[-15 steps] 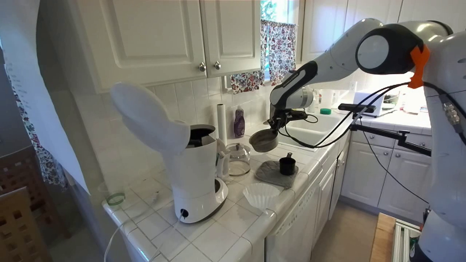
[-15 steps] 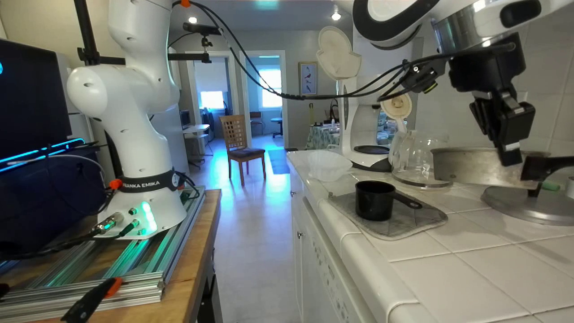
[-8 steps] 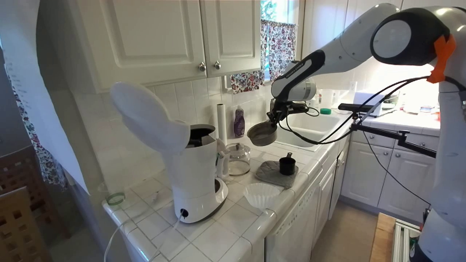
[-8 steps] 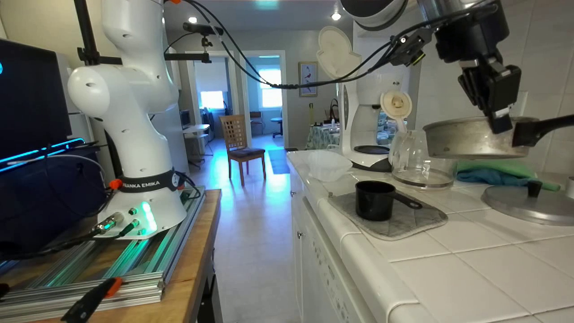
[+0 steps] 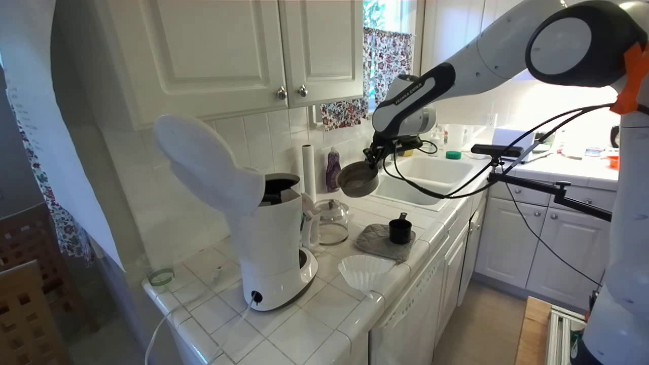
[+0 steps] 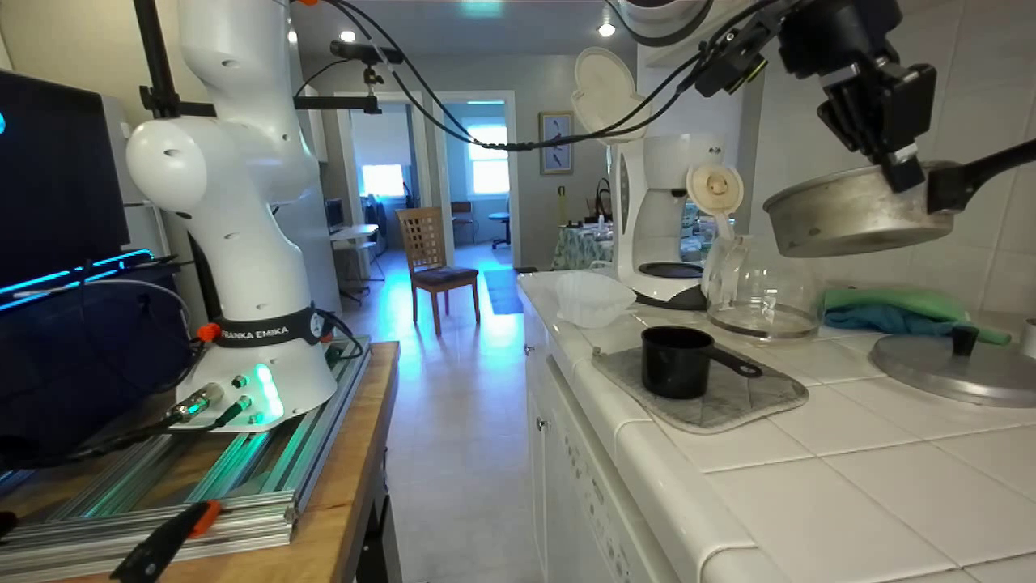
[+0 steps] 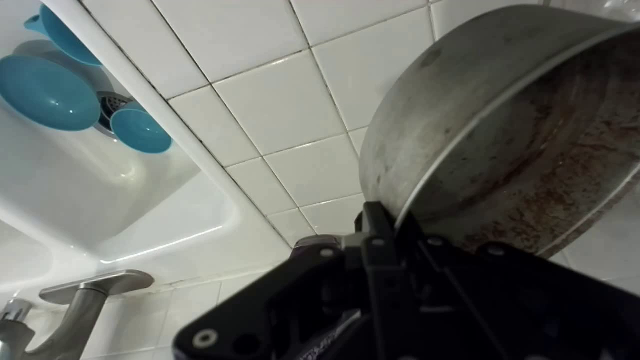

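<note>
My gripper (image 5: 373,163) is shut on the rim of a worn metal pan (image 5: 358,179), which hangs above the counter, tilted. In an exterior view, the gripper (image 6: 905,172) pinches the wall of the pan (image 6: 850,212) beside its black handle (image 6: 983,174). In the wrist view, the fingers (image 7: 395,216) straddle the rim of the pan (image 7: 450,95), whose inside has brown stains. The handle is out of the wrist view. Below lie a grey pot holder (image 6: 777,402) with a black measuring cup (image 6: 676,364) on it, and a metal lid (image 6: 943,366).
A white coffee maker (image 5: 268,243) with raised lid, a glass carafe (image 5: 333,230) and a paper filter (image 5: 362,271) stand on the tiled counter. Folded cloths (image 6: 898,308) lie by the wall. A purple bottle (image 5: 332,171) stands near the sink (image 5: 431,170), which holds teal bowls (image 7: 50,95).
The gripper has lifted the pan higher and tilted it more, with the handle side up. The lid and cloths beneath now show fully. The pan has also shifted towards the coffee maker.
</note>
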`<action>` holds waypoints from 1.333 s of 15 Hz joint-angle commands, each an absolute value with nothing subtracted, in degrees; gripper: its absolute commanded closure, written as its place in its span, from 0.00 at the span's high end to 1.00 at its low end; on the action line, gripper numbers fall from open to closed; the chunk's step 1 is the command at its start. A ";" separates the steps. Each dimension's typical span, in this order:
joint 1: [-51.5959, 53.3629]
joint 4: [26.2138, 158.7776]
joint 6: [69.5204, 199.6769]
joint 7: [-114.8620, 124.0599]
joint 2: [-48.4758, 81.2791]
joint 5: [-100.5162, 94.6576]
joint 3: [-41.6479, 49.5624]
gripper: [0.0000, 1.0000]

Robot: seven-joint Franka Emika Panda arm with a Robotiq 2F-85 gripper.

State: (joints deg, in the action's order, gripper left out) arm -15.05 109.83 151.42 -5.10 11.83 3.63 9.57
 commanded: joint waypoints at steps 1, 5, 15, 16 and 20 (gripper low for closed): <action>-12.12 110.36 153.61 -0.98 11.33 -2.43 11.07 0.02; -9.77 109.64 154.43 2.89 11.98 -8.75 11.89 0.02; -4.42 109.26 156.42 13.55 12.73 -23.78 14.46 0.02; -4.07 109.47 156.63 14.82 12.61 -25.53 14.64 0.02; -2.39 109.74 156.81 19.84 12.10 -32.17 15.74 0.02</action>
State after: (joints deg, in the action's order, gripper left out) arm -4.23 109.80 155.55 15.06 12.50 -26.85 14.10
